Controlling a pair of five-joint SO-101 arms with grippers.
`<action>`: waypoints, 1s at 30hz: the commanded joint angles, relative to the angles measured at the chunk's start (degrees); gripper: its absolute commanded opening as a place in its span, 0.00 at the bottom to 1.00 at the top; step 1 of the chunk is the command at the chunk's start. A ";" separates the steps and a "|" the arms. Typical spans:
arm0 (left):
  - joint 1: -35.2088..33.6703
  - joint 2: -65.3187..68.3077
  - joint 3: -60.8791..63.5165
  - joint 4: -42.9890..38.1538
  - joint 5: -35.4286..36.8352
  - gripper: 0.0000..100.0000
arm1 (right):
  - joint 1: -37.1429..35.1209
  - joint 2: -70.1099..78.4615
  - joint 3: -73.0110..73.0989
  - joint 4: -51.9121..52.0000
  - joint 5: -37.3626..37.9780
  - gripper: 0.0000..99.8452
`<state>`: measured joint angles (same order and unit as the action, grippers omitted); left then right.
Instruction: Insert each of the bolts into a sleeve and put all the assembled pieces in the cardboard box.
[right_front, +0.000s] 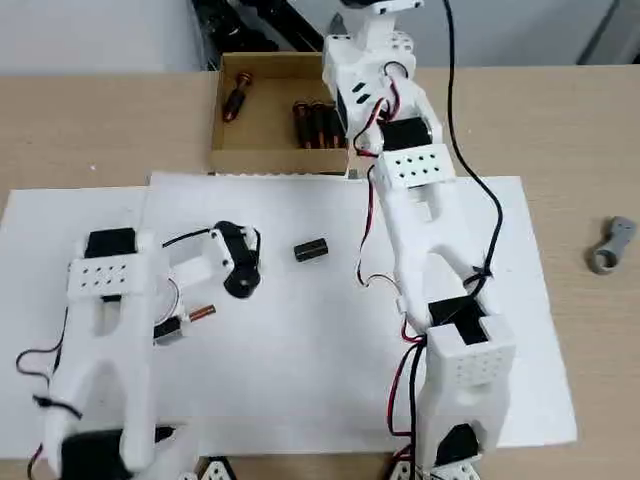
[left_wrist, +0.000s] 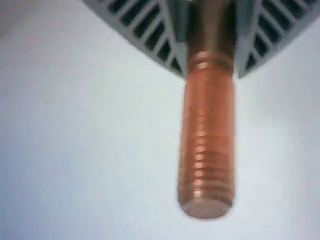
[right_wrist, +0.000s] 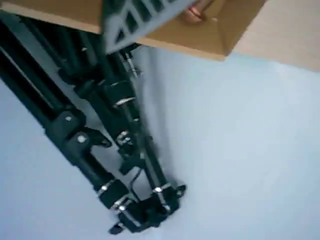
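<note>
We hold the bolt (left_wrist: 207, 150) clamped in our left fingers (left_wrist: 145, 25), threaded end pointing roughly toward the sleeve (right_front: 311, 250) lying nearby, slightly off-axis.

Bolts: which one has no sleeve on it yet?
The bare copper bolt gripped in the left tool; the other bolts sit already sleeved inside the cardboard box.

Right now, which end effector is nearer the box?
Right. Its end effector is over the box's right end; the left end effector, holding a bolt, is over the paper, well short of the box.
</note>
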<state>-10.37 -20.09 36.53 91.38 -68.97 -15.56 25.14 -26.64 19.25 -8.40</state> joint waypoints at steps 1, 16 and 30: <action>-0.26 -6.24 -1.36 1.32 -5.36 0.01 | 1.01 -4.18 -2.99 3.38 -0.09 0.17; -0.97 -2.81 -10.51 -13.98 -18.73 0.03 | 3.65 -13.67 -2.99 31.25 -0.26 0.17; -0.79 31.21 -31.52 -20.92 -17.14 0.03 | 3.30 -30.90 -2.99 65.01 -0.35 0.17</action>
<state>-11.43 8.40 11.21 73.63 -86.37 -12.48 -1.49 -26.73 79.82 -8.40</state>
